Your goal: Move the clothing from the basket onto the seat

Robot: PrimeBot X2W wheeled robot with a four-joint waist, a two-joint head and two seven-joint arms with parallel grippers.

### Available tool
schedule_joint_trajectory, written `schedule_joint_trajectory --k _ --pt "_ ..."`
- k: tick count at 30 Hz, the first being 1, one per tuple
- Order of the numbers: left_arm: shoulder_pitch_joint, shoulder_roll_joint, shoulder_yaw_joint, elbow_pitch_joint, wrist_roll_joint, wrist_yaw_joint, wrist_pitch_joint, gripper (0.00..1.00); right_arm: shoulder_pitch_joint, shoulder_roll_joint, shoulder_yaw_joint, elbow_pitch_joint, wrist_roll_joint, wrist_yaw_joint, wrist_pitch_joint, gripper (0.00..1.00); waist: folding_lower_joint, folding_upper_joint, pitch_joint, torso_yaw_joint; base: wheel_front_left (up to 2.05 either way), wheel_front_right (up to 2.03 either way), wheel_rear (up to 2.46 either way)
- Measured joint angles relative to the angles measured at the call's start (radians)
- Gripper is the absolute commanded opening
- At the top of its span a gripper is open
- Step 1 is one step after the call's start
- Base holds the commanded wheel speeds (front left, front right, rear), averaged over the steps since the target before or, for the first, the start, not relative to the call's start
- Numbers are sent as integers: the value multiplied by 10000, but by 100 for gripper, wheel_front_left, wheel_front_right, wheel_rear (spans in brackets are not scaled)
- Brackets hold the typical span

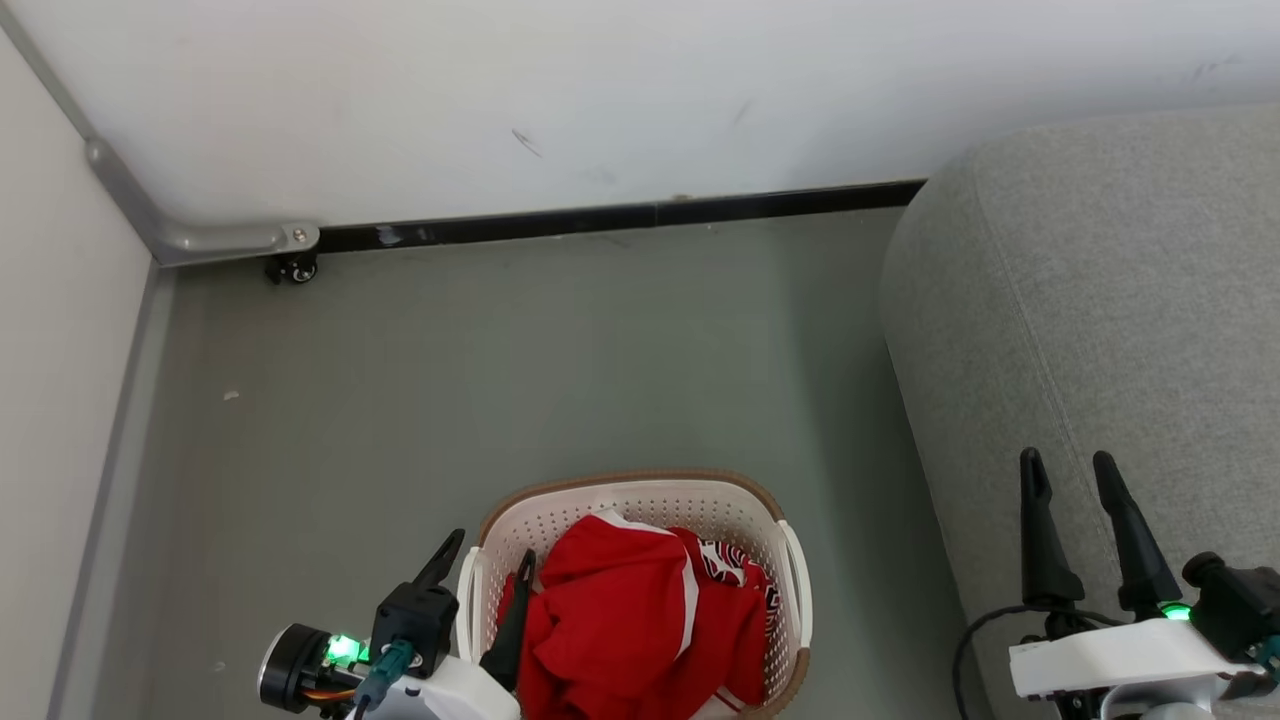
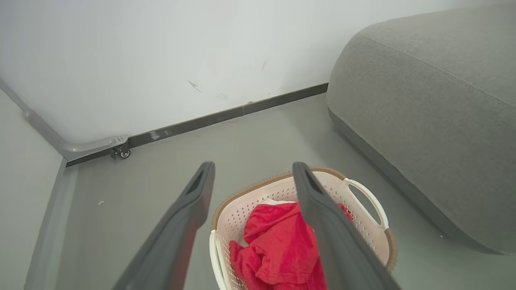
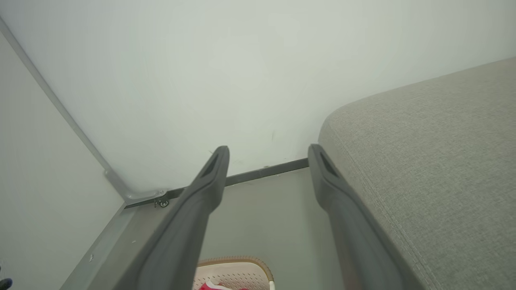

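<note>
Head view, left to right.

Left gripper (image 1: 492,547) at 7 o'clock, jaws apart, nothing between them. One finger is over the floor (image 1: 400,400) just outside the basket (image 1: 640,477). The other is over the basket's left inner edge, just beside the clothing (image 1: 620,610); can't tell if it touches the fabric. In the left wrist view the left gripper (image 2: 254,166) frames the basket (image 2: 258,187), with the clothing (image 2: 274,241) below and between the fingers.

Basket at 6 o'clock, upright on the floor. All the clothing is in it, a bunched red heap with a striped edge showing at its 2 o'clock side. None on the seat (image 1: 1100,300).

Seat fills 3 o'clock, near the basket with a strip of floor between them. Seat top bare where visible.

Right gripper (image 1: 1066,458) at 5 o'clock, over the seat's near part, jaws apart, empty. In the right wrist view the right gripper (image 3: 269,148) points at the wall (image 3: 242,60); the seat (image 3: 423,161) is at 3 o'clock and the basket's rim (image 3: 236,259) at 6 o'clock.

Step, my read: first reach-in for the grasp, transfer not begun.

Next move calls for shifting the left gripper toward its 3 o'clock so both fingers clear the basket's wall. Then drop onto the heap, pinch a thick fold, lift high enough to clear the rim and carry it right to the seat.
</note>
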State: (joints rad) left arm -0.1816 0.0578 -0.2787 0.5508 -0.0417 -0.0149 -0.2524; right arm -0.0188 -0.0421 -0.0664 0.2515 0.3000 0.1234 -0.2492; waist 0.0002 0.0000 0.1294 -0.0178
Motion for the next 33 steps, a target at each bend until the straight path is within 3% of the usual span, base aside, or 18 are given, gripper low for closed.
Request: schedule_joint_trajectory --k 18,33 --pt "-1034 226 -119 1030 299 -12 0 100 -111 10 -182 -974 21 0 -2 100 0 0 1471 -393 0 0 0" --pt "-2259 399 4 1415 566 171 0 100 -1306 2 75 -1755 199 0 -2 100 0 0 3214 -841 0 0 0"
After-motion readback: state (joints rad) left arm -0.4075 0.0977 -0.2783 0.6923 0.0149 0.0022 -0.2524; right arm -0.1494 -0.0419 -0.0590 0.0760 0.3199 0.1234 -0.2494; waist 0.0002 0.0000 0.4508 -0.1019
